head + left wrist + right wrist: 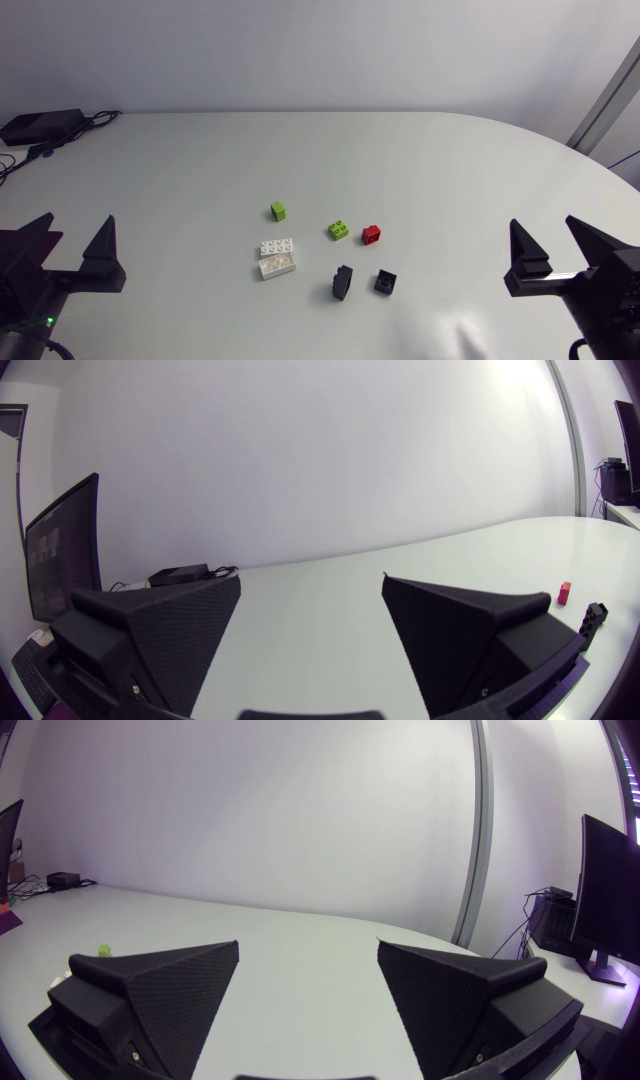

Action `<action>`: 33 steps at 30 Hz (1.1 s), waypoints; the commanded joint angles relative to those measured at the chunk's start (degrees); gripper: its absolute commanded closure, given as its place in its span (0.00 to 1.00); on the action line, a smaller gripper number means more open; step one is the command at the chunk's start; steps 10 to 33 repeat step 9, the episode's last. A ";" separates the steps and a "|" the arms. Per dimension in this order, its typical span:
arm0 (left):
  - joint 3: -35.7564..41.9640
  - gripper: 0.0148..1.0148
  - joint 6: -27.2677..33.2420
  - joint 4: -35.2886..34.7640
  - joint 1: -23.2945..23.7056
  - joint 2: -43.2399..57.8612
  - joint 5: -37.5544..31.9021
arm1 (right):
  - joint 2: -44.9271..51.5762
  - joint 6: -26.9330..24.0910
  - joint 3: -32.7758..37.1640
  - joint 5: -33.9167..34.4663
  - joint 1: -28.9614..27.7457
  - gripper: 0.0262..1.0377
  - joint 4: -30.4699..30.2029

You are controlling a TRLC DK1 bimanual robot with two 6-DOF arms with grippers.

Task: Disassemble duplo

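Several duplo bricks lie loose at the table's middle. They are a small green brick [278, 210], a green brick [339, 230], a red brick [372, 234], a white brick [277, 246] right beside a cream one [277, 266], and two black bricks [341, 282] [386, 282]. My left gripper [78, 220] stands open and empty at the near left, well away from them. My right gripper [542, 224] is open and empty at the near right. The left wrist view shows the open left gripper [312, 580], with the red brick [565, 594] and a black brick [592, 617] off beside one finger. Beyond a finger of the right gripper [308, 944] lies a green brick [103, 951].
A black box [40, 125] with cables sits at the table's far left corner, also visible ahead of the left gripper as the black box [178, 575]. The white tabletop [420, 160] curves away at the far right.
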 commanded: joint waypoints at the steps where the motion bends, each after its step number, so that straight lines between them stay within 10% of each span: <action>1: -1.26 0.03 -1.62 0.19 0.01 -0.78 1.31 | -0.45 1.43 -1.84 -0.64 0.36 0.04 -0.52; 33: -1.17 0.03 -1.53 -0.33 0.01 -0.87 1.58 | -0.45 1.25 -2.46 1.47 0.10 0.04 -0.52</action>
